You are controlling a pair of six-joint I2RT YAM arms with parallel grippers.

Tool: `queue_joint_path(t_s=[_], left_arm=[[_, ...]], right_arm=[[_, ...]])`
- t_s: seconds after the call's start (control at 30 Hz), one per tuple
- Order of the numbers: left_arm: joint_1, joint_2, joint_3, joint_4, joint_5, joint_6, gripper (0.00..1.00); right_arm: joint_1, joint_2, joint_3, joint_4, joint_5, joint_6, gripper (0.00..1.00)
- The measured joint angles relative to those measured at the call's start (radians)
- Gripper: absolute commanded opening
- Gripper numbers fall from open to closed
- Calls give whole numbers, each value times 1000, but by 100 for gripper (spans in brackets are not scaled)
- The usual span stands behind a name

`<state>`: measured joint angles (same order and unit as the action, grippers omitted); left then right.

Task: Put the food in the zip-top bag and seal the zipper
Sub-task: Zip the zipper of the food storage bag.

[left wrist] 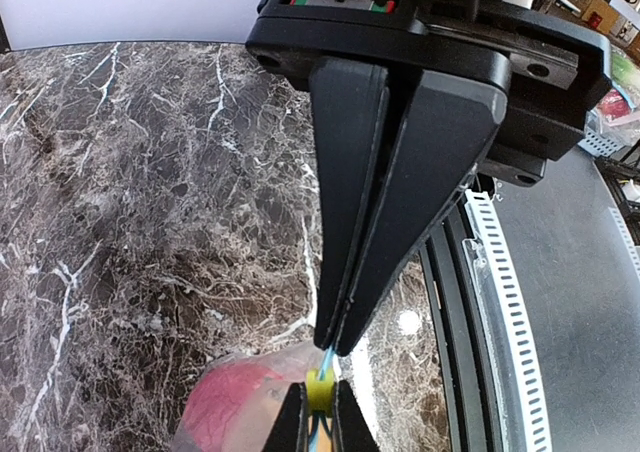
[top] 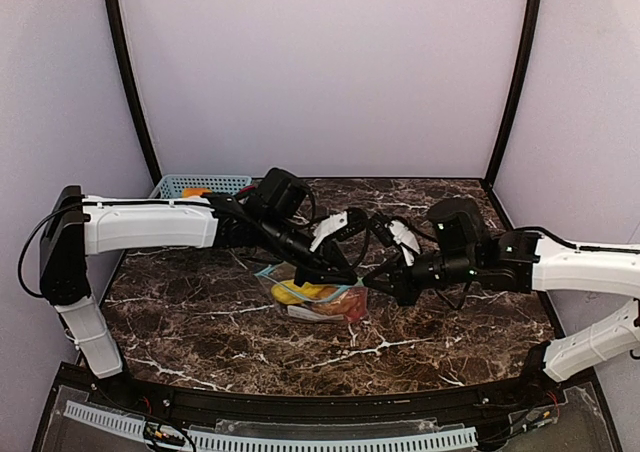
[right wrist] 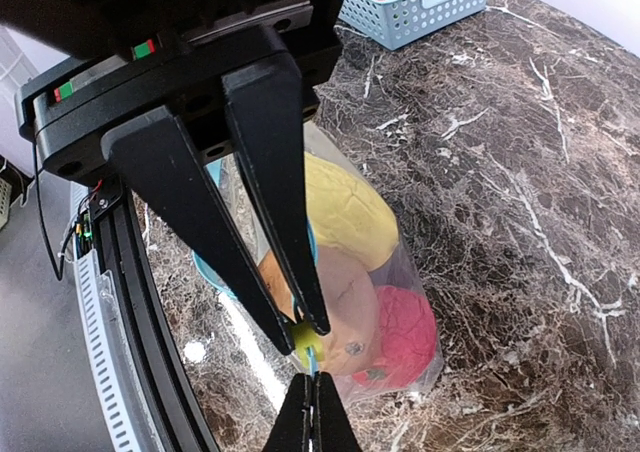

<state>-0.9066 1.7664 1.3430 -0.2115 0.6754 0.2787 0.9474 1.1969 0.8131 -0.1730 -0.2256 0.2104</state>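
Observation:
The clear zip-top bag (top: 318,300) lies on the marble table between both grippers. Inside it are the yellow oblong piece (right wrist: 345,212), the brown oval piece (right wrist: 350,297) and the red round fruit (right wrist: 408,334); the grape bunch is hidden. My left gripper (left wrist: 335,348) is shut on the yellow-green slider on the teal-blue zipper strip (left wrist: 327,365) at the bag's end. My right gripper (right wrist: 303,332) faces it tip to tip, shut on the end of that strip. In the top view the left gripper (top: 346,272) and the right gripper (top: 373,284) meet at the bag's right corner.
A blue mesh basket (top: 200,185) with a few toy pieces stands at the back left; it also shows in the right wrist view (right wrist: 420,7). The table's black front rail (left wrist: 455,302) runs well in front of the grippers.

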Motion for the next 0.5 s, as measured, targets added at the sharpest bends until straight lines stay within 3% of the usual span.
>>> queue_joint_path(t_s=[0.5], left_arm=[[18,-61,-8,-69,-50,64,1]], right_arm=[[0,-31,-2,18,16,8,0]])
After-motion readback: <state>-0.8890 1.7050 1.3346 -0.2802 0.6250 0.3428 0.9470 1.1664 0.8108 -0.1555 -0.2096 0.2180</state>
